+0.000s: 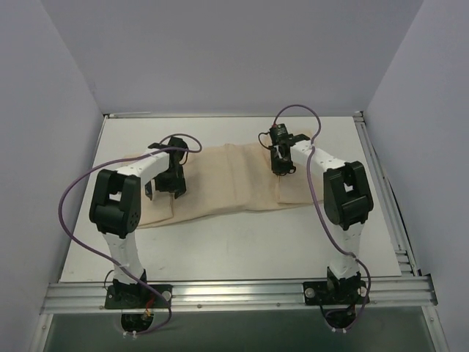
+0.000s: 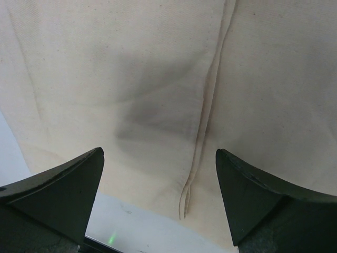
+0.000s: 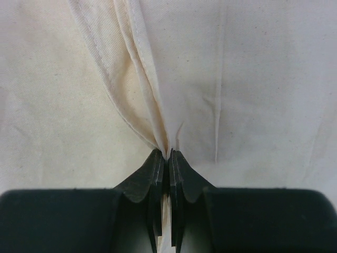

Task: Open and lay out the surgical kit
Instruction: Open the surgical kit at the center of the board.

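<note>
White walls (image 1: 44, 110) box in your table (image 1: 220, 249), and from above the wrap (image 1: 234, 183) lies spread across its far half, left claw (image 1: 167, 183) over the wrap's left end, right claw (image 1: 281, 163) over the wrap's right part. Your left wrist shows jaws wide open above a seam (image 2: 202, 121), holding nothing, likely poised to pinch. Your right wrist shows jaws shut on a raised fold (image 3: 131, 79), probably to peel it open.

cloth wrap (image 1: 234, 183) | beige, hemmed, creased | lying flat, spread sideways | one fold pinched at right part
</note>
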`<state>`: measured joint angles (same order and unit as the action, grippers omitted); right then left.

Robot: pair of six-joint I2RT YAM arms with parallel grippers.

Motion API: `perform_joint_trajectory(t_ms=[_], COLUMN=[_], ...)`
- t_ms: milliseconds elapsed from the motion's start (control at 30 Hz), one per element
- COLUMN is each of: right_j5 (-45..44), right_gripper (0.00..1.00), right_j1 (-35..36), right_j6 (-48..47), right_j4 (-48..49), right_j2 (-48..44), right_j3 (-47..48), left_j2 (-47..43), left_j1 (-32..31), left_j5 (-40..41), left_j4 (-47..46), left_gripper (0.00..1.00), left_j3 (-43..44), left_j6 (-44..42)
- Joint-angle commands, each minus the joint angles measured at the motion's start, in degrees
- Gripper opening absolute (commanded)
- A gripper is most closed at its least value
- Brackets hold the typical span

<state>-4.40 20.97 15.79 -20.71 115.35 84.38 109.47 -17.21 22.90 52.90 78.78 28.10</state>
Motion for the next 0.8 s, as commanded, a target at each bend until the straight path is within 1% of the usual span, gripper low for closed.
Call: perform_joint_trajectory(t_ms=[0,67,100,133,167,233,267,333,367,467,500,533,600,667,700,733,767], right_j5=[1.2,1.2,1.0,1.0,0.8,0.5,0.2,-0.3,-0.4,-1.2,-1.5,-2.0,-3.4,-4.0,-5.2,-6.0,-7.0], right_gripper=[0.00,0.00,0.00,0.00,0.00,0.00,0.00,0.00,0.00,0.00,0.00,0.00,0.00,0.00,0.00,0.00,0.00], right_j1=[-0.2,-0.3,-0.3,-0.3,-0.4,-0.4,-0.5,-0.8,-0.8,-1.9,-2.6,-3.0,-4.4,-6.9,-7.9,-9.9,-10.9], right_j6=[1.0,1.0,1.0,1.0,1.0,1.2,1.2,1.3,1.3,1.2,1.0,0.7,0.4,0.3,0.3,0.2,-0.1], right_j4=[-4.1,-4.4,-4.8,-5.0,-5.0,-5.3,-5.4,-5.8,-6.0,-6.7,-7.1,-7.4,-8.4,-8.6,-8.9,-8.8,-8.9], right_j2=[-4.9,-5.4,-5.6,-5.7,-6.0,-6.3,-6.5,-6.8,-6.9,-7.8,-8.0,-8.3,-9.2,-10.3,-10.7,-11.1,-11.5], right_j3=[3.2,3.9,4.6,4.9,5.2,5.6,5.7,5.7,5.7,5.4,5.4,5.5,5.4,4.8,4.6,4.1,3.8], left_j2=[2.8,4.3,4.5,4.8,4.9,5.3,5.3,5.0,4.9,3.3,2.7,1.3,-0.6,-3.5,-4.3,-5.6,-6.1], left_j1=[-0.3,-0.2,-0.2,-0.2,-0.1,0.2,0.3,0.8,1.4,2.6,3.7,4.3,5.6,7.6,8.2,9.8,10.8], left_j5=[2.8,3.2,3.5,3.6,3.6,3.9,4.2,4.6,5.2,6.9,7.2,7.6,9.5,10.5,12.0,12.5,12.8], left_j4=[-1.1,-1.0,-1.0,-1.2,-1.5,-1.7,-1.7,-1.4,-1.0,-0.3,-0.2,0.2,1.4,2.0,2.7,3.3,3.7], left_gripper=[0.98,1.00,0.94,0.92,0.88,0.79,0.69,0.59,0.51,0.40,0.31,0.25,0.19,0.17,0.14,0.09,0.07], left_j3=[2.8,3.2,3.3,3.4,3.5,3.7,3.7,3.7,3.7,3.3,3.2,2.9,2.7,2.7,2.8,3.0,3.6], left_j6=[-0.9,-1.5,-1.6,-1.9,-2.5,-3.0,-3.7,-4.2,-4.8,-6.1,-6.6,-6.9,-7.4,-8.1,-8.3,-8.3,-8.3])
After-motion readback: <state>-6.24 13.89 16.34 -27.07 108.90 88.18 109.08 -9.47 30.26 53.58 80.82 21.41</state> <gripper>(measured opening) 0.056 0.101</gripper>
